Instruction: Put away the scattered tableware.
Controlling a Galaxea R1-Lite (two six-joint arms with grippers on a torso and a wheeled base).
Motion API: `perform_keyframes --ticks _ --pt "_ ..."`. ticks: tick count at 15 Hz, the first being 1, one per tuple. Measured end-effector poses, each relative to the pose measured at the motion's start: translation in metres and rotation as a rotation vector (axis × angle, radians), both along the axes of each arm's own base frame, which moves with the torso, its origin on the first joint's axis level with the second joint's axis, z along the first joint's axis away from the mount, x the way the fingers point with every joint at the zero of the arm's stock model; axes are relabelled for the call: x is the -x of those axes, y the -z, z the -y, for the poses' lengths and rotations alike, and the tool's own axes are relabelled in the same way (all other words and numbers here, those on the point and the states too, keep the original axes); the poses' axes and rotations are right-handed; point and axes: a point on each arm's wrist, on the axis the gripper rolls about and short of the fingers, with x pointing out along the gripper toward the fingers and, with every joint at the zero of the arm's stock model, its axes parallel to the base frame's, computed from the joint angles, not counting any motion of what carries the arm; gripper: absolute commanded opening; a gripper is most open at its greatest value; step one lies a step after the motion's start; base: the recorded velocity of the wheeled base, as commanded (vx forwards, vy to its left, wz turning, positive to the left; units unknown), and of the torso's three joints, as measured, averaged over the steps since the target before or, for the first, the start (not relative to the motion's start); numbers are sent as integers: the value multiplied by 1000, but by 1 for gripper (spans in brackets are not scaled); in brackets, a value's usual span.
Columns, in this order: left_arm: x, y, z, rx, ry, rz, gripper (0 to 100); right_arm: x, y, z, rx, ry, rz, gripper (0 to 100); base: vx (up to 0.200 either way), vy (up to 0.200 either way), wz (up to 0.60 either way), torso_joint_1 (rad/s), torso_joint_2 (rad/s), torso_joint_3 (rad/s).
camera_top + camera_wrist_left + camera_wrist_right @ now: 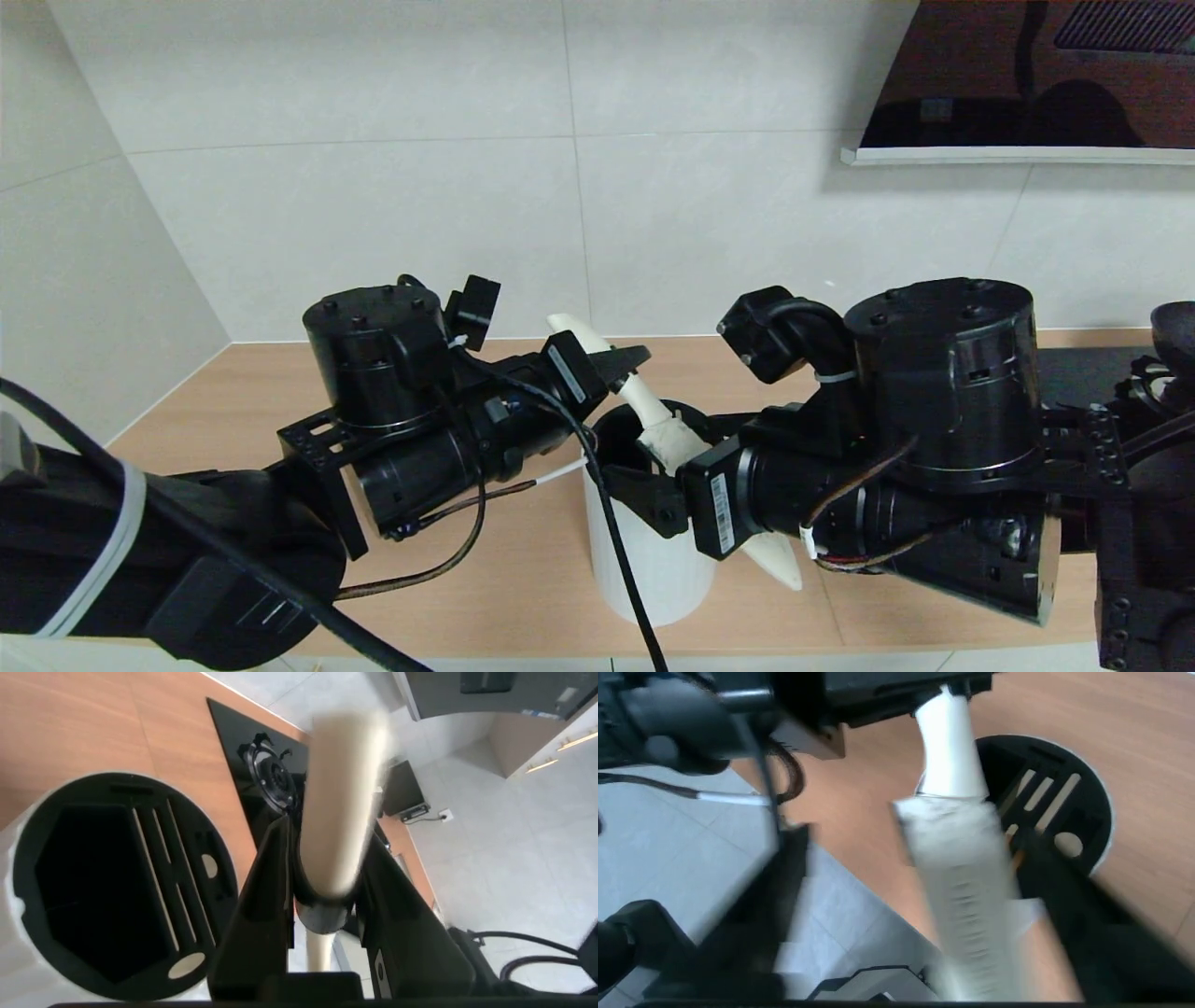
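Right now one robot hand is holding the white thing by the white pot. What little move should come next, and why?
Probably the right gripper should back away. Only the left gripper is shut on the white utensil. The left gripper has its thin handle end, and the holder sits right below, so one gripper could likely lower it in.

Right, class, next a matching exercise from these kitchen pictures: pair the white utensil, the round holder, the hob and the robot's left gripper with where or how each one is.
Things:
1. white utensil
2. round holder
3. hob
4. left gripper

Places or states:
a. at the right end of the counter
b. shut on the utensil's upper part
c. upright on the counter, with a black slotted insert inside
d. slanting over the holder's mouth

Pairs: 1-d, 2-c, 3-a, 4-b.
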Motion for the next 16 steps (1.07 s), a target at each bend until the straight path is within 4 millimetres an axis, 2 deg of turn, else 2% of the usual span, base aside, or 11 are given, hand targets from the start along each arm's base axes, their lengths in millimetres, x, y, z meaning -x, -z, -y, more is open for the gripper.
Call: perform_keyframes --ticks 5,8,12,16 --pt "0 -2 -1 4 -4 6 0 1 0 2 0 1 1 100 0 0 0 0 0 0" --pt "3 -10 -3 24 -9 36 0 -4 -7 10 -16 29 15 100 0 0 0 0 0 0" --pt "4 -22 -5 13 -48 33 0 -19 -22 34 -55 113 48 100 0 0 0 0 0 0" --pt "12 -46 -13 -36 -74 -26 0 -37 -38 57 -93 206 84 100 0 0 0 0 0 0"
